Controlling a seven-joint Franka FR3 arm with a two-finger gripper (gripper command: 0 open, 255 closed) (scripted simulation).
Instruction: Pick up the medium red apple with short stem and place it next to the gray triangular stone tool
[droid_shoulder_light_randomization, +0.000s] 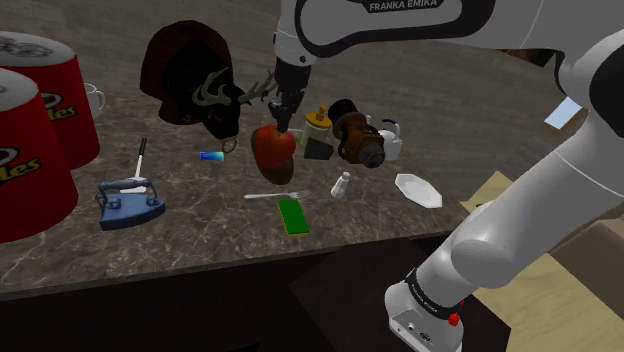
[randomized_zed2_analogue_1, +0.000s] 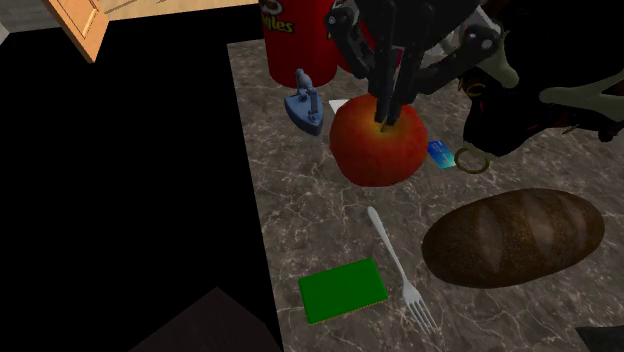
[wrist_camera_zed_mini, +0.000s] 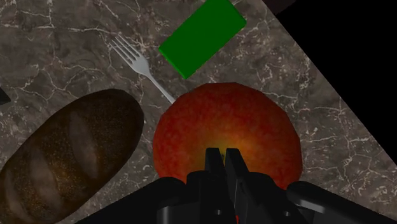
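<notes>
The fingers (randomized_zed2_analogue_1: 385, 118) are clenched close together on the top of the red apple (randomized_zed2_analogue_1: 375, 150), right at the yellowish patch around its stem, and in the wrist view only a thin slit shows between them as they press into the fruit. The apple hangs under the hand above the dark marbled worktop (randomized_zed2_analogue_1: 300, 210). It sits just beside a brown loaf of bread (wrist_camera_zed_mini: 70, 149) and over the handle end of a silver fork (wrist_camera_zed_mini: 137, 60). The fork lies flat, its tines pointing away from the apple along the worktop's front edge. A flat green block (wrist_camera_zed_mini: 202, 35) rests close to the tines, apart from them and near that same edge. In the second exterior view a small blue iron (randomized_zed2_analogue_1: 303, 108) stands beyond the apple towards the upper left, in front of a tall red crisp can (randomized_zed2_analogue_1: 298, 40). A little blue card (randomized_zed2_analogue_1: 440, 153) lies on the apple's right, close to a brass-coloured ring and a dark figure with pale antlers (randomized_zed2_analogue_1: 500, 70). In the shoulder view the white arm (droid_shoulder_light_randomization: 520, 230) reaches from the stand at the lower right up and over to the middle of the worktop. Beyond the apple on that view's right stand a brown barrel-shaped object (droid_shoulder_light_randomization: 358, 135), a small white shaker (droid_shoulder_light_randomization: 342, 185) and a white dish (droid_shoulder_light_randomization: 418, 190). I cannot pick out the stone tool with any certainty.
</notes>
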